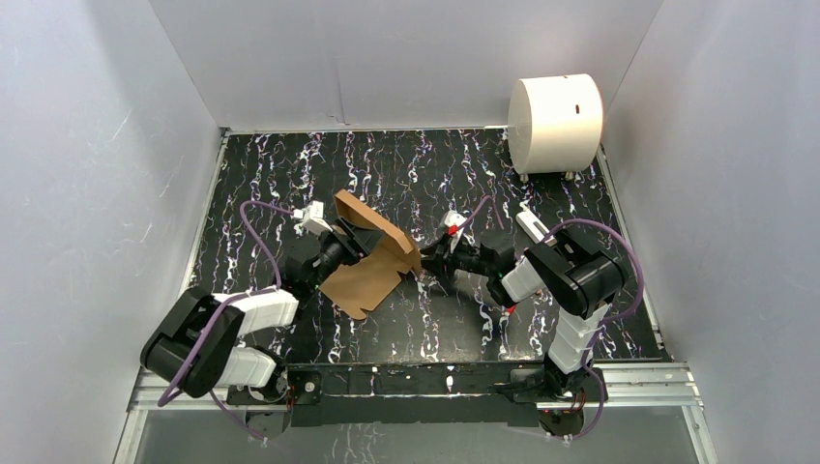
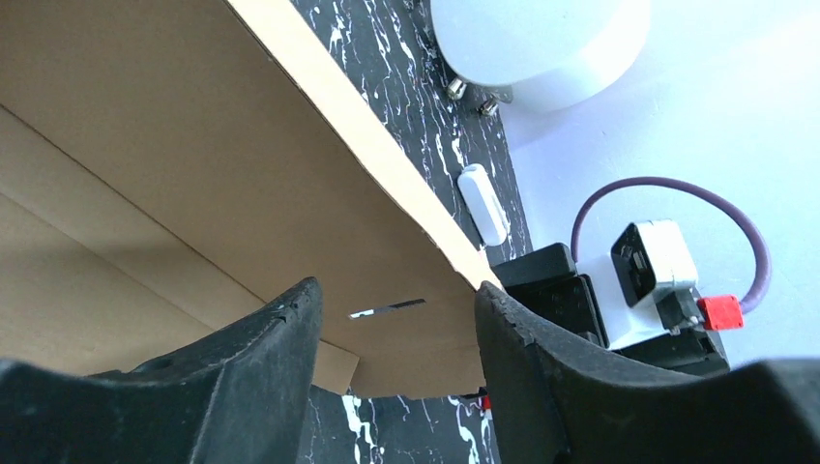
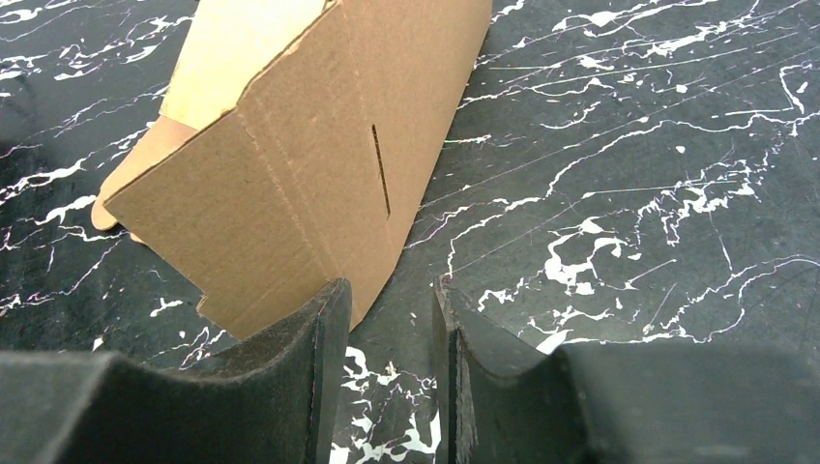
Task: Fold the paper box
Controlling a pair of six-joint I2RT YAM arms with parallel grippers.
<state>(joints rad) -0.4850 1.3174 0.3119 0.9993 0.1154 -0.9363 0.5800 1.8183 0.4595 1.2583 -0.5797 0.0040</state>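
Observation:
The brown paper box point(image 1: 366, 278) lies partly folded at the middle of the table, with one panel point(image 1: 377, 227) raised at an angle. My left gripper point(image 1: 350, 246) is open and sits over the box, in front of the raised panel. In the left wrist view, the panel point(image 2: 193, 164) with a narrow slit point(image 2: 387, 308) stands just beyond the open left gripper point(image 2: 396, 300). My right gripper point(image 1: 428, 261) is at the box's right edge. In the right wrist view it point(image 3: 392, 290) is open with a narrow gap, nothing between the fingers. The box point(image 3: 300, 184) touches its left fingertip point(image 3: 329, 300).
A large white cylinder point(image 1: 554, 124) stands at the back right corner and also shows in the left wrist view point(image 2: 532, 39). White walls enclose the black marbled table point(image 1: 435, 174). The left arm's wrist camera point(image 2: 658, 261) faces the right gripper closely.

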